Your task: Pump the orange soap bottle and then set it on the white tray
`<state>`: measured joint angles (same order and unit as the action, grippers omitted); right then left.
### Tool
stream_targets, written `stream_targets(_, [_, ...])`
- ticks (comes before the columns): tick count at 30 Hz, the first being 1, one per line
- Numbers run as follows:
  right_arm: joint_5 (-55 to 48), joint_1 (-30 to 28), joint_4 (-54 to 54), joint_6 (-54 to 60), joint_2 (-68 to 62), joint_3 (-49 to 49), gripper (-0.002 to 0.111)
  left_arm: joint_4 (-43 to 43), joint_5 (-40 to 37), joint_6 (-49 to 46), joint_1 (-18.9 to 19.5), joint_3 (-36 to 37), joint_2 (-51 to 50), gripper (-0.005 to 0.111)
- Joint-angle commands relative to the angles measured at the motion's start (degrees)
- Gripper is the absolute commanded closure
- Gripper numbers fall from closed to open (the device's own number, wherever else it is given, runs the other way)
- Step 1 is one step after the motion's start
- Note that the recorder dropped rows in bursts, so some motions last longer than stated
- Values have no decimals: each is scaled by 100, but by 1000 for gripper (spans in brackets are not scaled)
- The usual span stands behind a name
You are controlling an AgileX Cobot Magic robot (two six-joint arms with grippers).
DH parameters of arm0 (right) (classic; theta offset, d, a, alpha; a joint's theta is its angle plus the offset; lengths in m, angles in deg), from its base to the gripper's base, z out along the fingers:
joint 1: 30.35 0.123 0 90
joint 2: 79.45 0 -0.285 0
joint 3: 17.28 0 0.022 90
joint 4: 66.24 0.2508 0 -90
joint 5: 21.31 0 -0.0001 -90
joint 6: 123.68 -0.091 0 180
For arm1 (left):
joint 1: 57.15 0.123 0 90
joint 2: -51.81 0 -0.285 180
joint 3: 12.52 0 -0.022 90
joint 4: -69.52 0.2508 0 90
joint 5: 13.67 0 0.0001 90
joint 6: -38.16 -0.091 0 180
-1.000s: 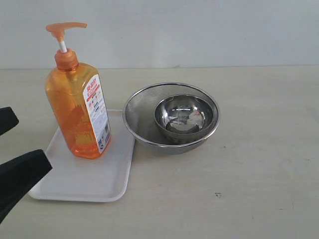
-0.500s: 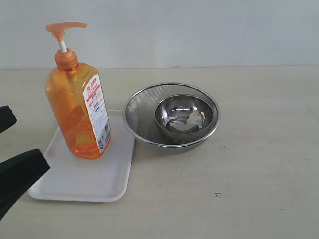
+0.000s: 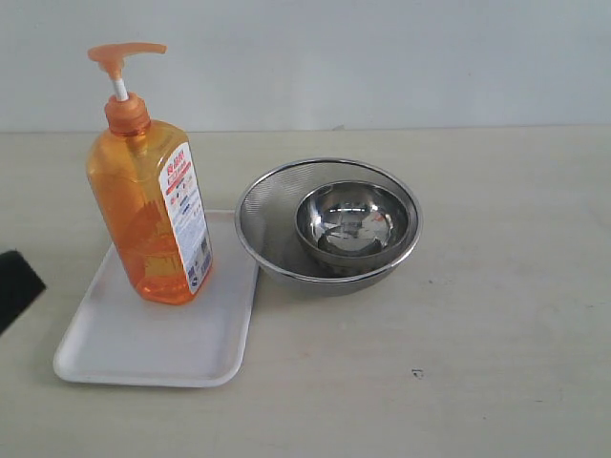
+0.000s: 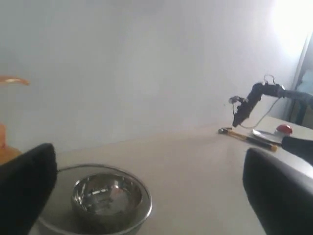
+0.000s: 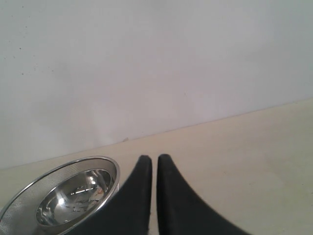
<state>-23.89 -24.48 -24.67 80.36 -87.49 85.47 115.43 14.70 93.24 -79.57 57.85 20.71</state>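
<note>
An orange soap bottle (image 3: pixel 148 215) stands upright on the white tray (image 3: pixel 143 348), beside a mesh strainer (image 3: pixel 263 215) holding a steel bowl (image 3: pixel 351 224), with the left gripper (image 4: pixel 149 161) spread wide and empty, seemingly the dark sliver at the exterior view's left edge, and the right gripper (image 5: pixel 154 164) pinched together on nothing.

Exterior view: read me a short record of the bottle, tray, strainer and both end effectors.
bottle: orange soap bottle upright on the white tray
strainer: mesh strainer to the right of the tray, steel bowl inside it
left end effector: open, holding nothing
right end effector: shut, empty
</note>
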Motion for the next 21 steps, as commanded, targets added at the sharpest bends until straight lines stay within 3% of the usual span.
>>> stream_targets(1, [15,-20,-22,30,25,3,108,-17,-189,892,340,35,672,11])
stream_targets(7, [15,-20,-22,30,25,3,108,-17,-560,2069,878,35,1442,11])
stream_targets(18, [15,-20,-22,30,25,3,108,159,-608,2118,1310,35,2286,11])
stream_targets(21, [15,-20,-22,30,25,3,108,213,-654,2118,1445,72,2331,21])
